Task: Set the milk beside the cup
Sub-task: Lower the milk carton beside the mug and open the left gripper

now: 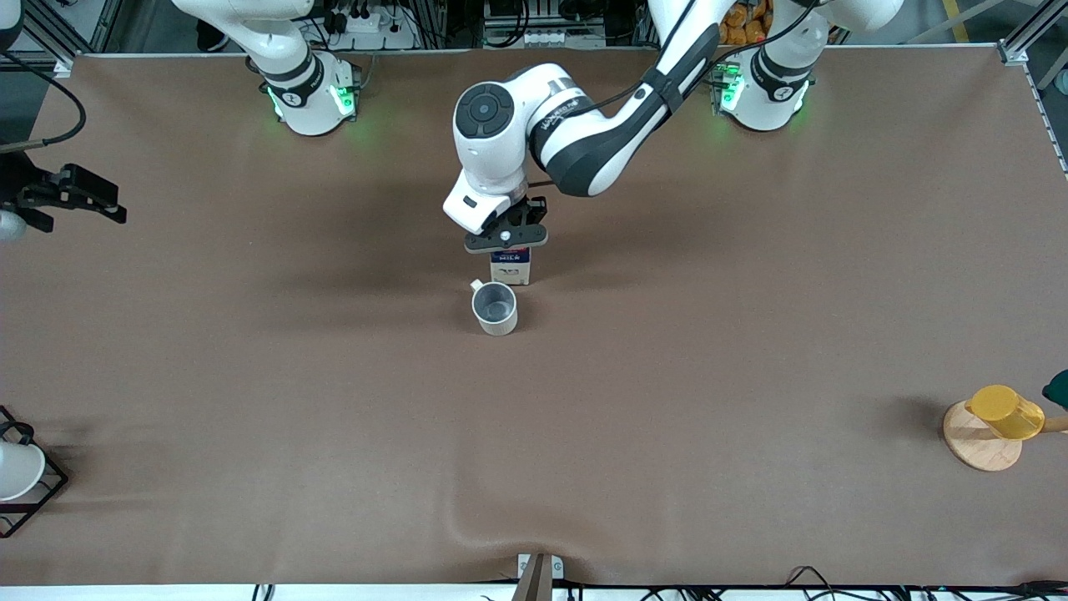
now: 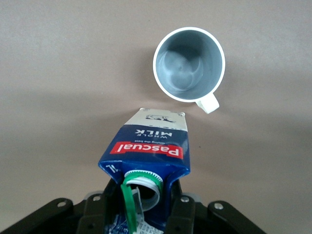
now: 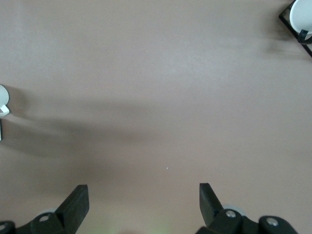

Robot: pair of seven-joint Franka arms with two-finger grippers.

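The milk (image 1: pixel 511 268), a dark blue and white carton with a red band, stands upright on the brown table. It is just farther from the front camera than the light grey cup (image 1: pixel 495 308), with a small gap between them. My left gripper (image 1: pixel 507 241) is directly over the carton and shut on its top. In the left wrist view the gripper (image 2: pixel 144 197) has a finger on each side of the milk (image 2: pixel 146 146), its green cap ring hangs open, and the cup (image 2: pixel 189 64) shows empty. My right gripper (image 1: pixel 79 199) waits open and empty at the right arm's end of the table; the right wrist view (image 3: pixel 144 195) shows it too.
A yellow cup (image 1: pixel 1005 411) hangs on a wooden mug stand at the left arm's end, near the front camera. A white cup in a black wire rack (image 1: pixel 17 476) sits at the right arm's end, near the front camera, and also shows in the right wrist view (image 3: pixel 301 17).
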